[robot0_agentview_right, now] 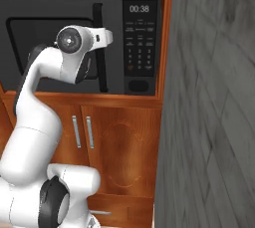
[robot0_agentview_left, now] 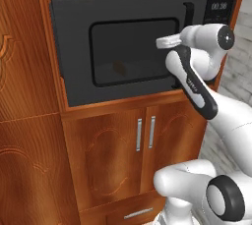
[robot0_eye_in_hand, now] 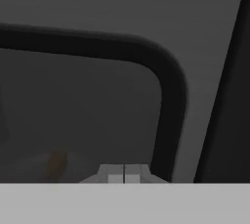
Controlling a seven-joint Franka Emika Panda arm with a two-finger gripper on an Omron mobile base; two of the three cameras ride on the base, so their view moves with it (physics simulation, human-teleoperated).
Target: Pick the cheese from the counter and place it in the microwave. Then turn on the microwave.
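With door shut on the microwave (robot0_agentview_left: 133, 47), cheese (robot0_agentview_left: 118, 67) glimpsed behind the dark window, resting inside, so placing looks done. Gripper (robot0_eye_in_hand: 124, 175) pinched together on nothing, close against the window (robot0_eye_in_hand: 83, 115) corner, presumably heading for the button panel (robot0_agentview_right: 140, 43). Counted: 1 microwave, 1 cheese, 1 bar handle (robot0_agentview_right: 101, 67).

microwave (robot0_agentview_left: 78, 47) built into cabinet wall, door shut | cheese (robot0_agentview_left: 118, 68) inside, behind window (robot0_agentview_right: 30, 48), low centre | handle (robot0_agentview_right: 99, 48) right of window; button panel (robot0_agentview_right: 140, 43) far right | gripper (robot0_eye_in_hand: 124, 173) near window's upper right corner | two-door cabinet (robot0_agentview_left: 142, 145) below; drawer (robot0_agentview_left: 138, 213) under it | wall (robot0_agentview_right: 214, 122) right
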